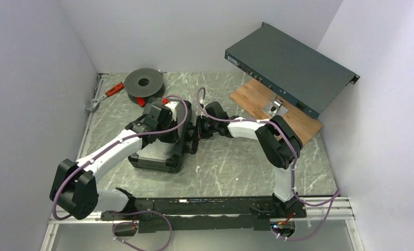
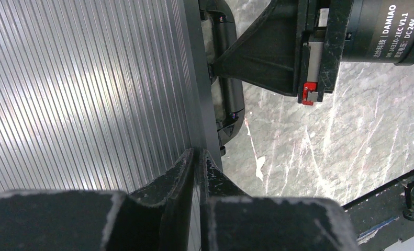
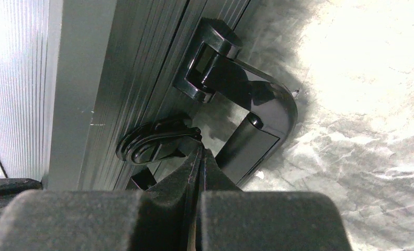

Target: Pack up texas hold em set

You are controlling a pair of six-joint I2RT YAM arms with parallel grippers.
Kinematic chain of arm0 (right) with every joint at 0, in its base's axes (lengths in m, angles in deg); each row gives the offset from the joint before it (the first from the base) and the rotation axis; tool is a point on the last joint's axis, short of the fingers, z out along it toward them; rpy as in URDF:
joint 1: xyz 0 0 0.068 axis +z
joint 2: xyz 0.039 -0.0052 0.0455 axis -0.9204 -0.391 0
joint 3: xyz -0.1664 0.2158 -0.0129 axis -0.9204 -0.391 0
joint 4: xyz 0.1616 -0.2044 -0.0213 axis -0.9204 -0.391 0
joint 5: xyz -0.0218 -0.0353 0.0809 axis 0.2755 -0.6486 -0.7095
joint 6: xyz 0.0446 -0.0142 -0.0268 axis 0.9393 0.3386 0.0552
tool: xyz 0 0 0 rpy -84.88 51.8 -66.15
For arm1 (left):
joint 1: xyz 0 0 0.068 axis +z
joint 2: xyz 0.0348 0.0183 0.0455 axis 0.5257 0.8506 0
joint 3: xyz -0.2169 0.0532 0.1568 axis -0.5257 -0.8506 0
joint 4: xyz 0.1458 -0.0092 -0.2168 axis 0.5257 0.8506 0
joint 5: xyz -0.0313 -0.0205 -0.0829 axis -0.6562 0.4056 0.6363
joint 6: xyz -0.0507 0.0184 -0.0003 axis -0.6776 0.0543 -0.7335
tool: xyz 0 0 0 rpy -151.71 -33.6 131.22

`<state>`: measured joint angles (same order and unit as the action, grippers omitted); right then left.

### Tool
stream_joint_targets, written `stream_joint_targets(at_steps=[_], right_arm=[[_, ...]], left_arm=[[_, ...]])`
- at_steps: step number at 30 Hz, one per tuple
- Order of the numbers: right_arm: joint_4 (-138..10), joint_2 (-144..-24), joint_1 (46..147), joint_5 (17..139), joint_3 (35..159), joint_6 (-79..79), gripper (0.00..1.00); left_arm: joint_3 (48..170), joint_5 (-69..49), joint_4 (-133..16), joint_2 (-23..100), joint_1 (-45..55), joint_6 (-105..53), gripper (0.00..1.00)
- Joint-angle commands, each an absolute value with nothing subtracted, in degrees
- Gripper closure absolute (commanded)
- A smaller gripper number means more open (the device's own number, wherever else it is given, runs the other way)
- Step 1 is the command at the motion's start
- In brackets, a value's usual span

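Briefcase (image 1: pixel 160 152) lies flat and closed on the bench (image 1: pixel 236 162), left of centre, ribbed silver lid up, handle (image 3: pixel 270 107) on its right side. Left gripper (image 2: pixel 197 157) sits over the lid's right edge, jaws almost together with only a thin slit; can't tell if anything is pinched. Right gripper (image 3: pixel 199 157) is at the case's right side, jaws fully closed, holding nothing, tips just beside the round latch (image 3: pixel 152 144) next to the handle. Black spool (image 1: pixel 143 82) far left, grey metal box (image 1: pixel 291 73) far right.
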<state>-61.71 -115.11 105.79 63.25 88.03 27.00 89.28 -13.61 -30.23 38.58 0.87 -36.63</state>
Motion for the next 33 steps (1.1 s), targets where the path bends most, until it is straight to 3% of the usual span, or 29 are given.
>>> stream_joint_targets(at_steps=[1, 16, 33], right_arm=[[-58.9, -115.5, 105.8, 62.1, 85.9, 27.0, 1.0], [-58.6, -118.6, 106.6, 62.9, 87.1, 26.8, 1.0], [-72.2, -117.9, 110.6, 81.2, 92.3, 22.3, 1.0]], left_arm=[[87.8, -13.1, -30.0, 40.6, 0.1, -36.6, 0.86], [88.1, -13.3, -29.6, 40.7, 0.0, -36.7, 0.87], [88.7, -14.5, -28.3, 39.1, -0.2, -36.5, 0.87]])
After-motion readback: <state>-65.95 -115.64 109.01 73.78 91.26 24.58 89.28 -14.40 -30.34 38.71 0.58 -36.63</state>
